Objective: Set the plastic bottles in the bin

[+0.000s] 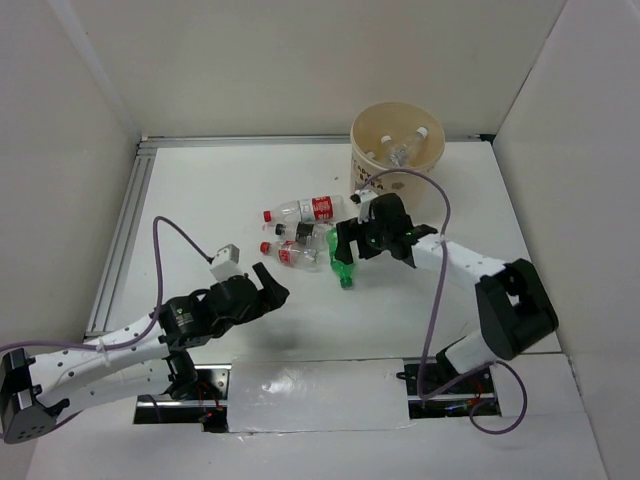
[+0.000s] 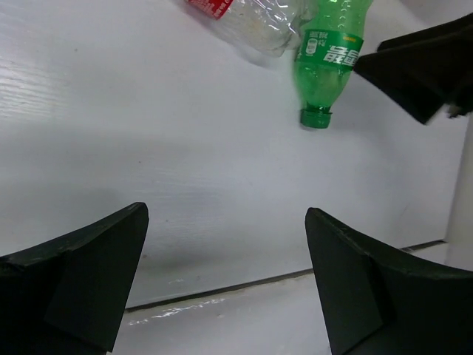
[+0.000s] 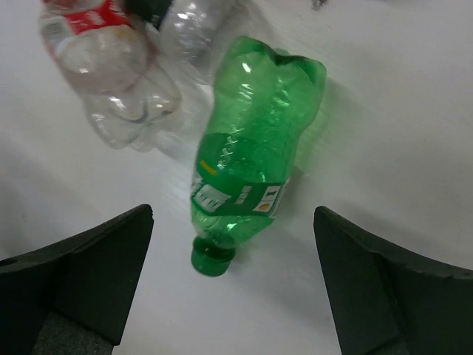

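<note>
Left claw (image 1: 268, 283) fingers spread, empty, over bare counter (image 1: 200, 200). Right claw (image 3: 233, 248) also spread, straddling the green bottle (image 3: 251, 140): on its side, green cap, green label with white print, dented. Just beyond it lie clear red-label bottles (image 1: 310, 209). At the far back, the beige bin (image 1: 372, 178) holds clear bottles.

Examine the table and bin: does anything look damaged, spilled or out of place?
The green bottle, lying on its side, seems dented near its base. Red-labelled clear bottles lie jumbled beside it, outside the bin. No spill shows.
</note>
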